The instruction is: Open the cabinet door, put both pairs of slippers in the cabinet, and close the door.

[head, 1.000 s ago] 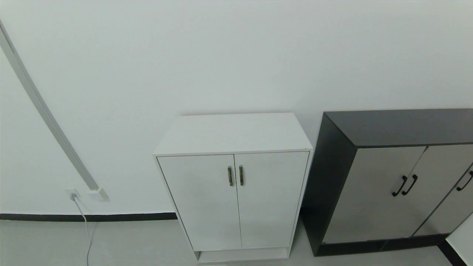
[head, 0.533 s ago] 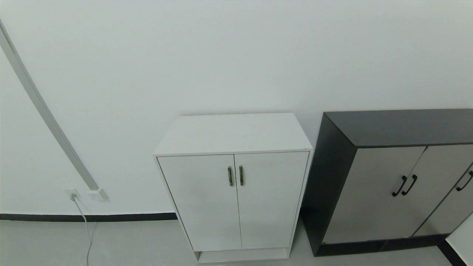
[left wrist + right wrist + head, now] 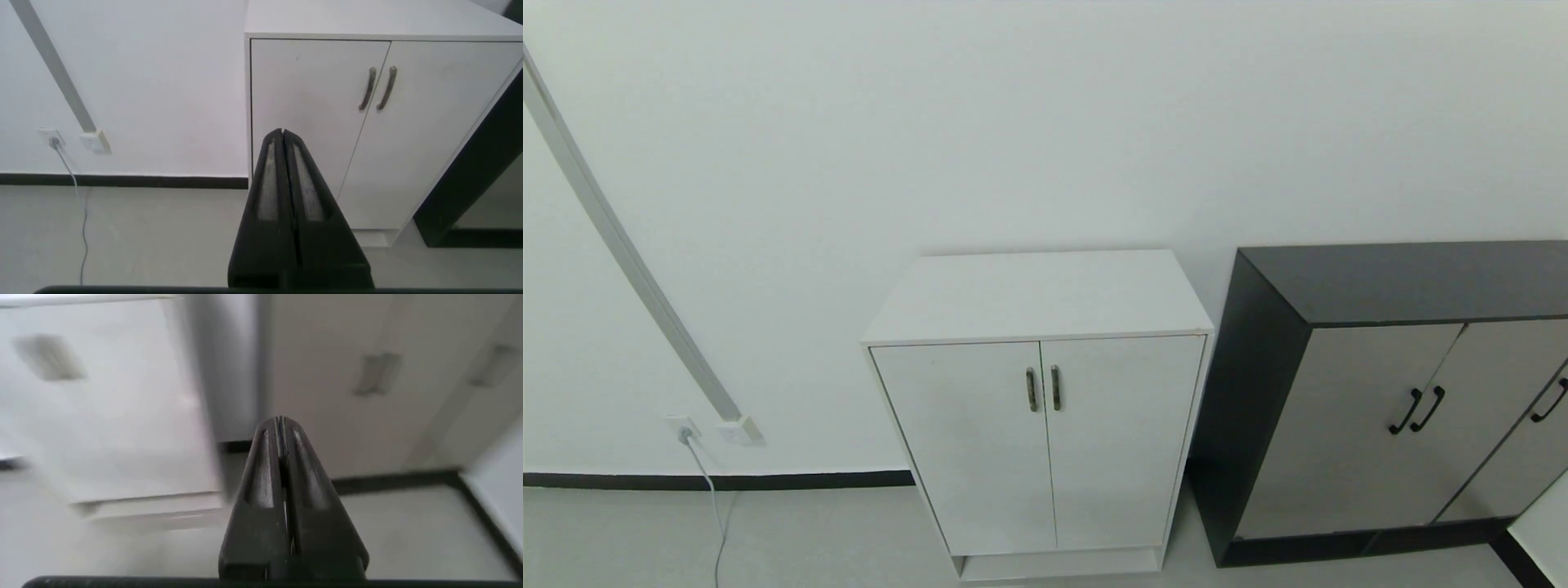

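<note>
Nothing is moving in the head view since one second ago: the white cabinet (image 3: 980, 441) is staying in the lower middle of the frame, against the wall, with both its doors shut. I am seeing its two dark handles (image 3: 1043, 388) standing upright side by side where the doors are meeting. Just to the right of it, the black cabinet (image 3: 1388, 282) with grey doors is standing, also shut, and reaching the right edge of the frame. In the lower left, a wall socket (image 3: 681, 428) is sitting above the black skirting line, and a thin cable (image 3: 716, 514) is hanging from it to the floor. A grey strip (image 3: 613, 229) is running diagonally from the upper left down to near the socket.

The left pincer (image 3: 283, 135) is keeping its two fingers pressed together with nothing between them, and it is pointing toward the white cabinet from some way off. The right pincer (image 3: 281, 423) is also having its fingers together, holding nothing; the cabinets behind it are looking blurred.
</note>
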{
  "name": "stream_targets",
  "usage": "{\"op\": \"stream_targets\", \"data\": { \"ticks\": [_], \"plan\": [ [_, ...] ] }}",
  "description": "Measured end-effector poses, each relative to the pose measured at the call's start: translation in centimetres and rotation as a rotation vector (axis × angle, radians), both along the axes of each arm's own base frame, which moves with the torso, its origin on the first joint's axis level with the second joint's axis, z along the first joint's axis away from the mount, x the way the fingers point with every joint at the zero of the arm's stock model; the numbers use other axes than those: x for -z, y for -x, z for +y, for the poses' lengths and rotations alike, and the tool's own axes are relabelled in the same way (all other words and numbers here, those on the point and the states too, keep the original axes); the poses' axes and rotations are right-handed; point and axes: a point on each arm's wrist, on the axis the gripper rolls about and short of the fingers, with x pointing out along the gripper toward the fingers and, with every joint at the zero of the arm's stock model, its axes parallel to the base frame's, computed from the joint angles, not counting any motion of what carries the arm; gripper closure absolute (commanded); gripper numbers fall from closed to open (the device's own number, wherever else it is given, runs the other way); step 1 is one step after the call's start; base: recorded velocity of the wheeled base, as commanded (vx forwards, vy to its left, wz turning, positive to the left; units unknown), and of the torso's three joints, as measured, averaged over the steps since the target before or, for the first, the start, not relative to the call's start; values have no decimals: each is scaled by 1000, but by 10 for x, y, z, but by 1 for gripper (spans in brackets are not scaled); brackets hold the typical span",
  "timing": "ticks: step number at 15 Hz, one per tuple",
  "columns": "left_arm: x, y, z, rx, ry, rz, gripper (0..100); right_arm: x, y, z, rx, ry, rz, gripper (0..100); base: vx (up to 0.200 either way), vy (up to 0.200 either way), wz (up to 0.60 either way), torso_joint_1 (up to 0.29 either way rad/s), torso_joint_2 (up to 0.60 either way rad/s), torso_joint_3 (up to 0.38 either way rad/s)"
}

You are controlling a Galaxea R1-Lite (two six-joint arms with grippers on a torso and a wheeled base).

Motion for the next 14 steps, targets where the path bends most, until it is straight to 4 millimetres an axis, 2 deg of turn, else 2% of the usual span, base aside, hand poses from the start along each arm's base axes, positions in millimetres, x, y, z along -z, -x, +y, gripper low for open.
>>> {"op": "stream_targets", "data": {
  "ticks": [3, 9, 14],
  "plan": [
    [0, 0, 0, 1, 0, 0, 100, 2, 1, 0, 21, 8, -3, 100, 0, 0, 0, 0, 0, 0],
    [0, 0, 0, 1, 0, 0, 100, 3, 6, -1, -144, -13, -67, 100, 0, 0, 0, 0, 0, 0],
    [0, 0, 0, 1, 0, 0, 100, 4, 11, -2, -41, -64, -146, 100, 0, 0, 0, 0, 0, 0]
  ]
}}
